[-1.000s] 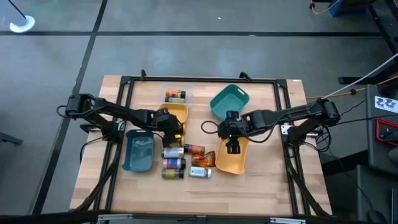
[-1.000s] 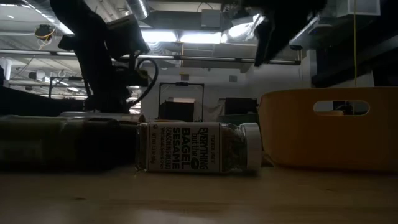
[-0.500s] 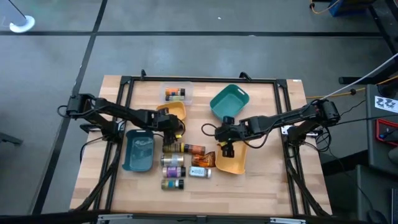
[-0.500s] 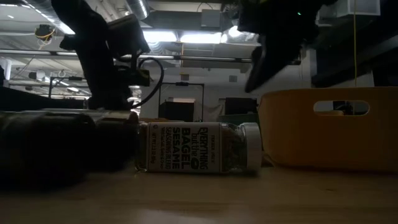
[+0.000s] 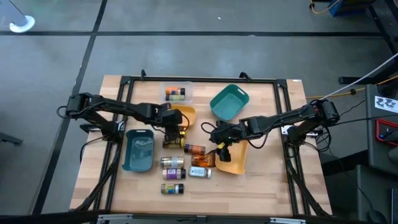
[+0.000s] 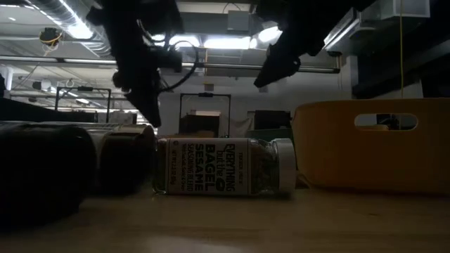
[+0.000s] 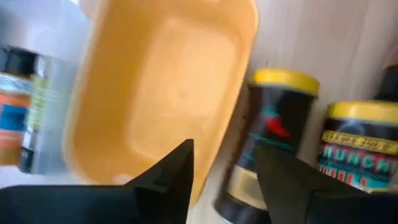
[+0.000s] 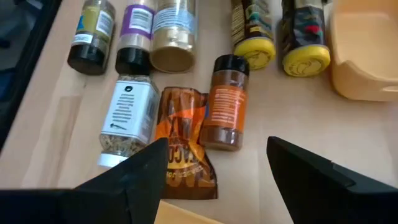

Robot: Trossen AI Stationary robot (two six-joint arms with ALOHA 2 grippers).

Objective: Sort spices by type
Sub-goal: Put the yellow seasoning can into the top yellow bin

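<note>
Spice jars lie on their sides mid-table: two yellow-capped ones (image 8: 280, 37), an orange-labelled one (image 8: 227, 112), a white-labelled one (image 8: 127, 115), several more (image 5: 173, 174) and an orange-brown packet (image 8: 186, 149). Two jars (image 5: 175, 94) sit in a clear tray. My left gripper (image 5: 176, 129) is part open above the near edge of a yellow tray (image 5: 185, 114), just far of the yellow-capped jars (image 7: 273, 112). My right gripper (image 8: 214, 186) hangs open above the packet and the orange-labelled jar, touching nothing. My left gripper holds nothing. Both fingers are in the air above the tray and the jars. The fingers come from above, slanting. Whether the tray's bottom rests on the table I cannot tell.
A second yellow tray (image 5: 235, 160) lies under my right arm, a teal tray (image 5: 229, 102) at the far middle, a blue tray (image 5: 138, 150) at the left. A dark frame (image 5: 199, 79) runs round the work area. Bare wood lies along the near edge.
My left gripper has risen and partly closed, and the tray has swung a little toward the table's right. My right gripper has gone toward the table's left, off the second yellow tray and over the packet. One jar has rolled toward the near edge.
</note>
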